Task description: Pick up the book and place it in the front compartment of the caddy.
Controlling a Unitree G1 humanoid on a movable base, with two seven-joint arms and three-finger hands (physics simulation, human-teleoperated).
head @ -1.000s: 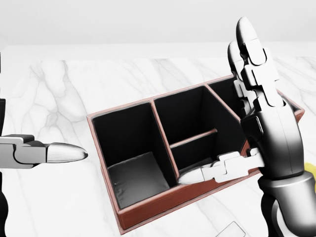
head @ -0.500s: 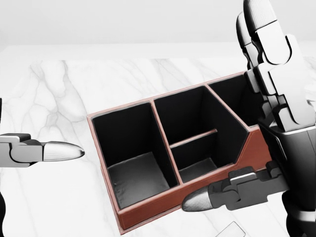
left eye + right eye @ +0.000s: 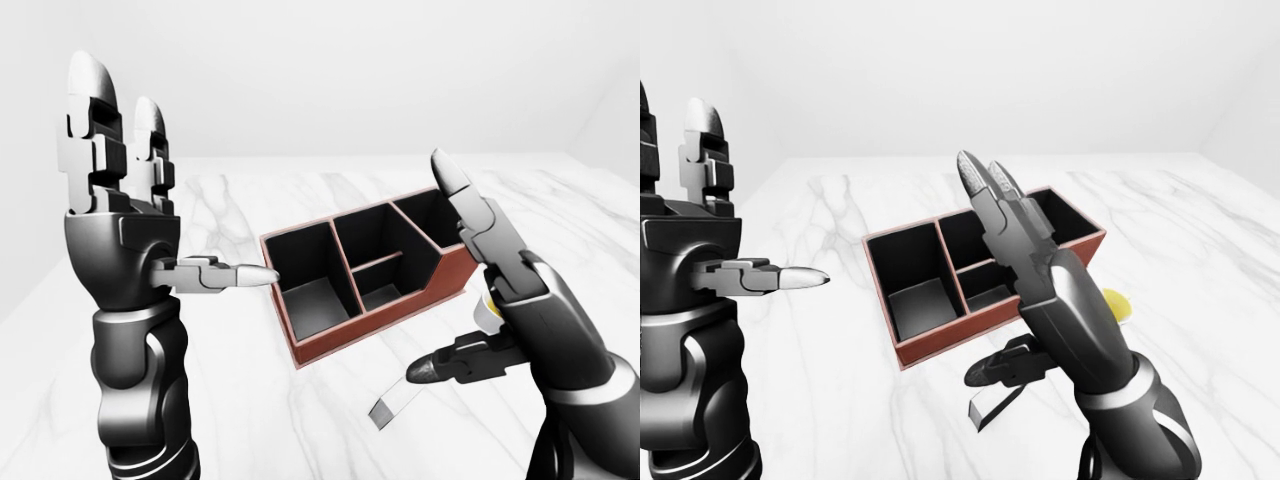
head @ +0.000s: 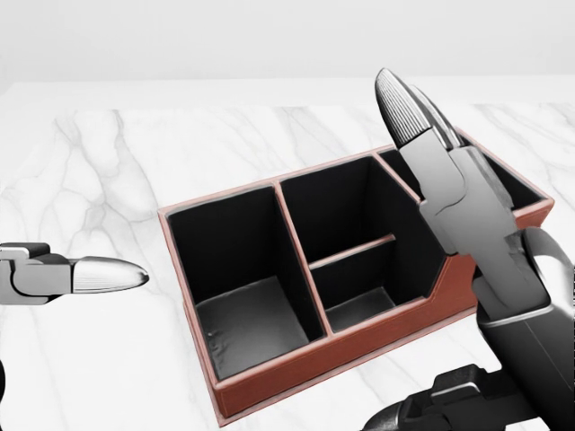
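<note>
Book [image 3: 392, 407] lies flat on the marble table [image 3: 230, 400], just below our right hand [image 3: 520, 300]. We count 1 caddy [image 4: 296, 359] w/ 4 compartments, 2 hands; left hand [image 3: 120, 230] & right both spread wide, holding nothing.

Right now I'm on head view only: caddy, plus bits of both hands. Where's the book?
Observer: Left-eye view shows a flat pale slab, probably the book, lying on the table below the caddy, under the right hand.
Operator: Gripped?
Observer: No. The right hand's fingers are spread open and close on nothing.
Operator: Left hand?
Observer: The left hand is held up at the caddy's left, fingers upright, open and empty.
</note>
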